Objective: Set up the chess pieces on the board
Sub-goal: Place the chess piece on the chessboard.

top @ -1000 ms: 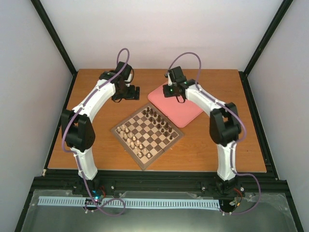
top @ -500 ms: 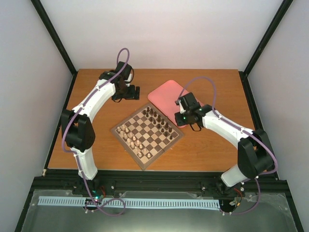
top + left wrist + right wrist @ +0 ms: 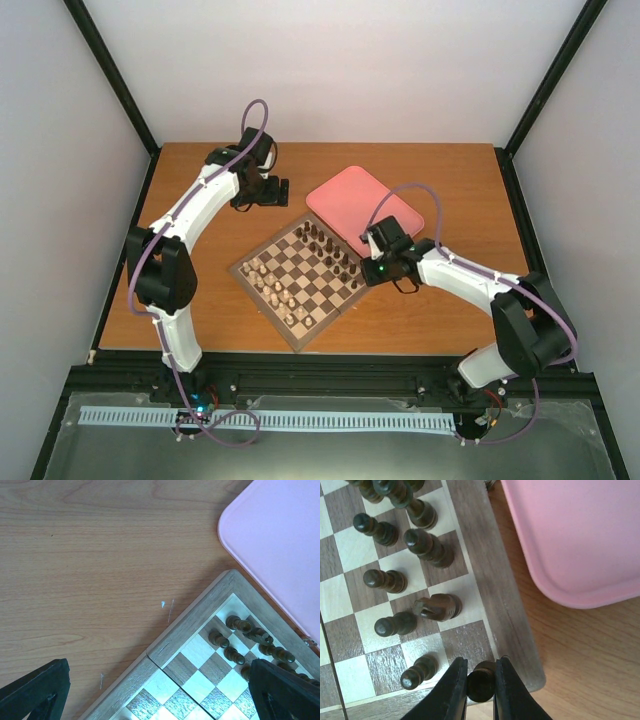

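The chessboard (image 3: 306,280) lies as a diamond mid-table, with dark pieces (image 3: 330,250) along its upper right side and pale ones at the left. My right gripper (image 3: 366,270) is shut on a dark chess piece (image 3: 481,682) and holds it over the board's right corner, above the border (image 3: 492,590) next to an empty dark corner square. Other dark pieces (image 3: 427,547) stand in two rows beside it. My left gripper (image 3: 268,190) is open and empty above the table beyond the board's top corner (image 3: 200,630).
A pink tray (image 3: 362,211) lies right of the board's top edge and shows empty in the right wrist view (image 3: 580,535). Bare wooden table (image 3: 90,555) surrounds the board. Black frame rails run along the table's edges.
My right arm has swung from the pink tray down to the board's right corner, carrying the dark piece. The left arm has not moved.
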Available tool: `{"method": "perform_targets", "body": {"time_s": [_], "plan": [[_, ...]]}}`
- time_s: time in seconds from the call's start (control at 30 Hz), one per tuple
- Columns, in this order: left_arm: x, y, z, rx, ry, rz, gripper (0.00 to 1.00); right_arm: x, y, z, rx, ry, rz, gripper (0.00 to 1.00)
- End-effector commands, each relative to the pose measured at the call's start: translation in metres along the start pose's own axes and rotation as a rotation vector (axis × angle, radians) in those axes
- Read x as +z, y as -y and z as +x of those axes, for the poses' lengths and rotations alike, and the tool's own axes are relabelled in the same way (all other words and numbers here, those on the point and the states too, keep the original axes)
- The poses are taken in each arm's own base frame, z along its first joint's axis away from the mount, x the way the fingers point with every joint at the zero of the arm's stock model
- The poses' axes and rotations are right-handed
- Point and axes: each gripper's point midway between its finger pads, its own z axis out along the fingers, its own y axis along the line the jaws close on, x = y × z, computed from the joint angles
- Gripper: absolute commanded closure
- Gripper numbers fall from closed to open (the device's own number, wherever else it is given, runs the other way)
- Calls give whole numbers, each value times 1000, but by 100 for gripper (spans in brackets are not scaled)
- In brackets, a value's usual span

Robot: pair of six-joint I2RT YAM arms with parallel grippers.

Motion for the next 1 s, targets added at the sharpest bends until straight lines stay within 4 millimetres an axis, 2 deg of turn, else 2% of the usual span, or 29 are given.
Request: {"method": "perform_targets", "body": {"time_s": [0.0, 0.3, 0.47, 0.83, 0.9, 0.97], "plan": [[-11, 2, -11, -7, 41, 1, 0, -1, -11, -4, 1, 33, -33, 96], [-11, 2, -9, -5, 40, -1, 0, 3, -19, -5, -4, 39, -41, 96], [-13, 0, -7, -5, 42, -3, 0, 12, -17, -2, 10, 17, -31, 95], [-14, -1, -6, -1, 44, -10, 0, 15, -17, -6, 8, 10, -24, 94], [-13, -1, -6, -1, 43, -10, 0, 14, -16, -4, 5, 6, -20, 92], [-13, -1, -6, -1, 43, -11, 0, 12, -16, -1, 1, 2, -21, 87]]}}
